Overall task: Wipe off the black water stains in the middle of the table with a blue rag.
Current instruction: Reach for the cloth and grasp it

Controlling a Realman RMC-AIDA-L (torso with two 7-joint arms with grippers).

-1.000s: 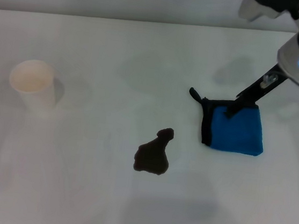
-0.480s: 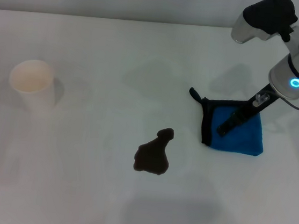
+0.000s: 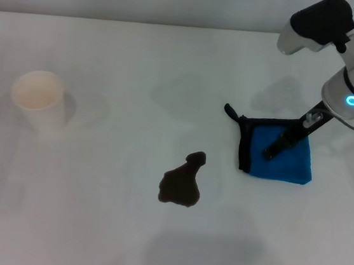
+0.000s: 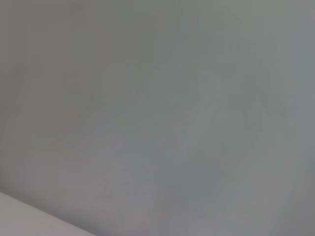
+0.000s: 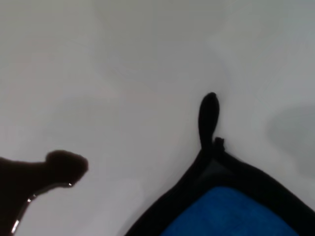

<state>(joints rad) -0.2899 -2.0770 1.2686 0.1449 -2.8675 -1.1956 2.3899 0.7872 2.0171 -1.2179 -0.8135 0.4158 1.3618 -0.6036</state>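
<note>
The black water stains (image 3: 181,183) form one dark pear-shaped puddle near the middle of the white table (image 3: 122,56). Its narrow knob points toward the blue rag (image 3: 290,163), which lies folded to the puddle's right with black edging and a small loop (image 3: 230,112) at the far left corner. My right gripper (image 3: 271,151) reaches down from the upper right, its dark tips on or just above the rag's middle. The right wrist view shows the rag's corner (image 5: 236,211), the loop (image 5: 207,115) and the puddle's knob (image 5: 64,164). The left gripper is out of view.
A white paper cup (image 3: 38,101) stands upright at the far left of the table. The left wrist view holds only a plain grey surface. The table's far edge runs along the top of the head view.
My right arm has come down with the gripper tips staying over much the same part of the rag. Rag, puddle and cup have not moved.
</note>
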